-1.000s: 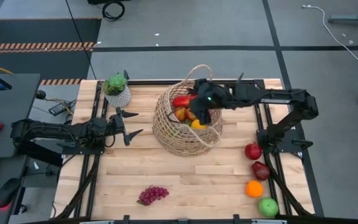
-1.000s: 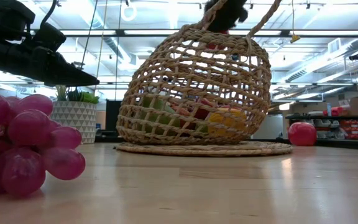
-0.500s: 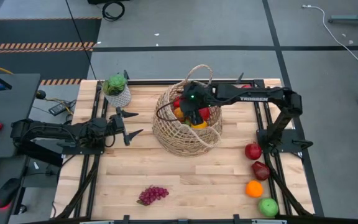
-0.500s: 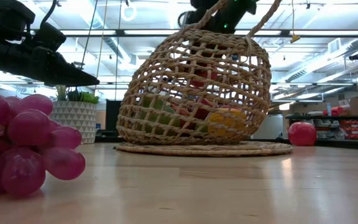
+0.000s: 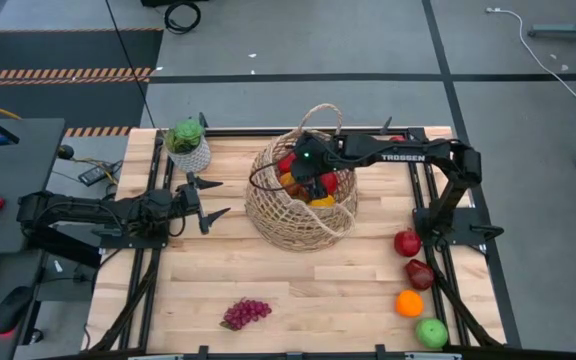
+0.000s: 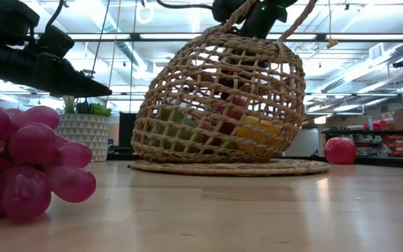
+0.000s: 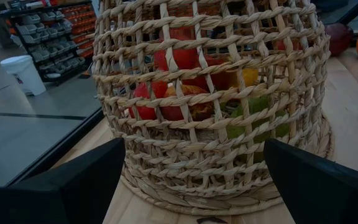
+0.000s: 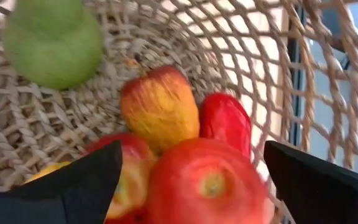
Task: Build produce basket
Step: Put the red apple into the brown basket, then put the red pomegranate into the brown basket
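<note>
The wicker basket (image 5: 298, 215) stands at the table's middle, toward the far edge, with several pieces of produce in it. My right gripper (image 5: 308, 180) reaches down through its mouth, open. In the right wrist view a red apple (image 8: 207, 183) lies between and just beyond the spread fingers, on top of a yellow-red apple (image 8: 160, 106) and a red piece (image 8: 225, 121); a green pear (image 8: 51, 40) lies farther in. My left gripper (image 5: 213, 200) waits open, level, left of the basket (image 7: 216, 124).
Purple grapes (image 5: 246, 313) lie near the front edge. Along the right edge sit two red apples (image 5: 406, 242) (image 5: 419, 273), an orange (image 5: 409, 303) and a green apple (image 5: 431, 333). A potted plant (image 5: 188, 145) stands at the far left. The basket's loop handle rises beside my right gripper.
My right gripper has gone down into the basket's mouth and a little toward the table's left edge, tipping more steeply down. The produce seen through the weave has shifted. The basket has stayed where it was.
</note>
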{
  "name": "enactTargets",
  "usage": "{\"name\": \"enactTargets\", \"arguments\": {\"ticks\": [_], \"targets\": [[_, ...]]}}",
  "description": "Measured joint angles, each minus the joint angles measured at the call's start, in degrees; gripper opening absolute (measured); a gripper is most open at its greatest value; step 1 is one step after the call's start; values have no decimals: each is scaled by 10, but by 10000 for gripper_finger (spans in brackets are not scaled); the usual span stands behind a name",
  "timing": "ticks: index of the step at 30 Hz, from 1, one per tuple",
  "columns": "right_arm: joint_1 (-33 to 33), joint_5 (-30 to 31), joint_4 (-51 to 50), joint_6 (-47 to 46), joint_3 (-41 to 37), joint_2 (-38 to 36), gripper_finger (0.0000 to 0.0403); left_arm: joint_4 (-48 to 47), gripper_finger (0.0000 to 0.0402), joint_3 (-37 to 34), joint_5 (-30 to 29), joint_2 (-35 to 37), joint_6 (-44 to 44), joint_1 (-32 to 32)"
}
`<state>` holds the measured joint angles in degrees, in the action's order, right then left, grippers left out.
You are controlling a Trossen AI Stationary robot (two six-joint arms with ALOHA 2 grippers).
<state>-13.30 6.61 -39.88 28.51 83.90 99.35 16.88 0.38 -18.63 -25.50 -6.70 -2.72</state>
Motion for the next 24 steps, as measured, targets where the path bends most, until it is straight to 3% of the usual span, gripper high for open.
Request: {"name": "enactTargets", "arguments": {"ticks": [8, 14, 20, 24], "targets": [[30, 91, -43, 12, 36, -46, 392, 0, 390, 0, 0, 0, 0, 0], [63, 124, -81, -16, 70, -111, 388, 0, 390, 0, 0, 0, 0, 0], [73, 165, -118, -99, 72, -191, 377, 0, 390, 0, 0, 0, 0, 0], [33, 179, -161, -176, 65, -230, 374, 0, 390, 0, 0, 0, 0, 0]]}}
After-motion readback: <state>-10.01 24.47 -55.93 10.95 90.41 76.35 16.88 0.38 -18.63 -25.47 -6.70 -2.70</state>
